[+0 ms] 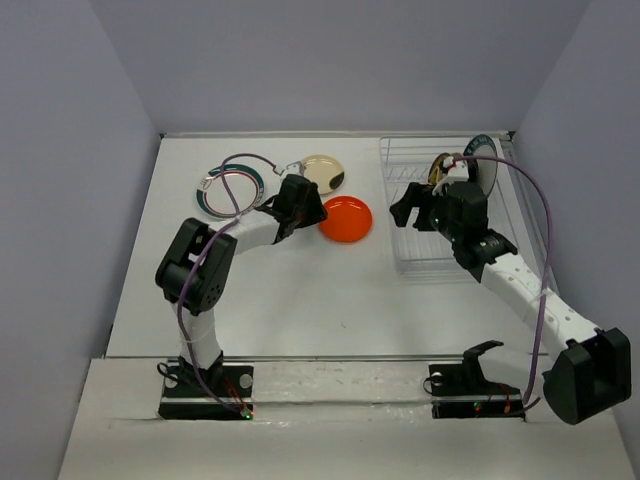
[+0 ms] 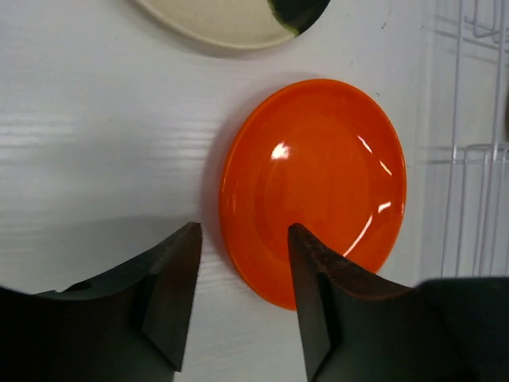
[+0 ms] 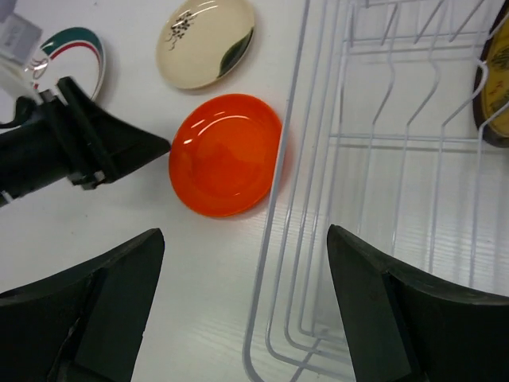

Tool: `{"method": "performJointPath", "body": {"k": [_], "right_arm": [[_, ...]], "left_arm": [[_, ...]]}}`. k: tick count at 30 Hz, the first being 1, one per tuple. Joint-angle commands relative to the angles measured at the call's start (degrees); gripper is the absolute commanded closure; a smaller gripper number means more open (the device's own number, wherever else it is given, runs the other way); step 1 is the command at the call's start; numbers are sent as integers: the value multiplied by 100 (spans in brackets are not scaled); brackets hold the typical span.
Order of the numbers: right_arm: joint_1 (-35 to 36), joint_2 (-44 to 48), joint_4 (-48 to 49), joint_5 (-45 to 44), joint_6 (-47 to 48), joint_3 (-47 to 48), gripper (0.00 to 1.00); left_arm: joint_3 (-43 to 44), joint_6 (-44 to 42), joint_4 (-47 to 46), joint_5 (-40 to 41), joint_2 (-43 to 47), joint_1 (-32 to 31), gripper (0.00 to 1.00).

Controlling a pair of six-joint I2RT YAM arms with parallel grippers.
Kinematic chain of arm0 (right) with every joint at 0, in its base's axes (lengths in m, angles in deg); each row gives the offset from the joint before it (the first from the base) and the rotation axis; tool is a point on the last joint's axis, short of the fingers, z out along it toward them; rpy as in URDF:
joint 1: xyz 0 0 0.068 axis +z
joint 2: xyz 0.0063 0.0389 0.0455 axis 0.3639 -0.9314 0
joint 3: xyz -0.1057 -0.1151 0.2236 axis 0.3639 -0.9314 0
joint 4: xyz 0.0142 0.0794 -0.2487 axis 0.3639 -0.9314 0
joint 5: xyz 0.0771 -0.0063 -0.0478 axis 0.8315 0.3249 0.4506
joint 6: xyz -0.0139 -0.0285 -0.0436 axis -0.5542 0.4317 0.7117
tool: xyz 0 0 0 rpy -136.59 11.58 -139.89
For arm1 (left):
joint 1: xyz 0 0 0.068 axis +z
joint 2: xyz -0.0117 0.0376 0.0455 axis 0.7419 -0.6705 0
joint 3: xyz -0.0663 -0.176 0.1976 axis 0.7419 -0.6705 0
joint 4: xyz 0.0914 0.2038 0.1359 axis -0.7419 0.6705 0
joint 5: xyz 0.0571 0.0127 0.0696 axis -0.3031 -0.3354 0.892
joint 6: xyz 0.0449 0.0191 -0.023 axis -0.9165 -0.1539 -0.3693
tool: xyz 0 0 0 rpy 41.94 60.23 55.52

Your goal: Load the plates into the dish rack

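From above, the dish rack, a rectangle of thin white wire, sits in the far right corner of the desk; plates stand upright at its far end, among them a teal-rimmed plate in the rack and a gold patterned plate just left of it; the orange-red plate lies flat just left of the rack, the cream plate is beside it nearer the far edge, and a white plate with a teal rim lies flat toward the far left corner; the left jaws reach to the orange-red plate's left rim, and the right jaws hang over the rack's near left part; from the left wrist, the orange-red plate is glossy and round, with bright highlights in its shallow well; the left jaws are parted and straddle its rim, one finger over bare desk, the other over the plate; whether either touches it I cannot tell; the cream plate shows a dark patch, and rack wires stand at the right; from the right wrist, the right jaws are spread wide above the rack's left wall; the orange-red plate lies just outside that wall, and the cream plate carries dark brush marks.
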Motion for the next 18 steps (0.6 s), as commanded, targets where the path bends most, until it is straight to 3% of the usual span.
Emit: {"method": "performJointPath", "body": {"k": [1, 6, 8, 9, 14, 18], "right_arm": [[191, 355, 682, 491, -264, -174, 12], [253, 443, 708, 588, -282, -315, 12], [253, 487, 708, 614, -308, -342, 12], [253, 505, 717, 640, -326, -368, 12], [253, 435, 717, 806, -238, -430, 14], [367, 155, 638, 1377, -107, -211, 13]], "left_arm": [[525, -153, -292, -84, -486, 22, 47], [834, -188, -170, -138, -1014, 14, 65], [852, -197, -170, -77, -1102, 14, 79], [834, -197, -196, -51, -1120, 14, 94], [-16, -13, -547, 72, -445, 14, 94], [-1062, 49, -750, 266, 1124, 5, 94]]}}
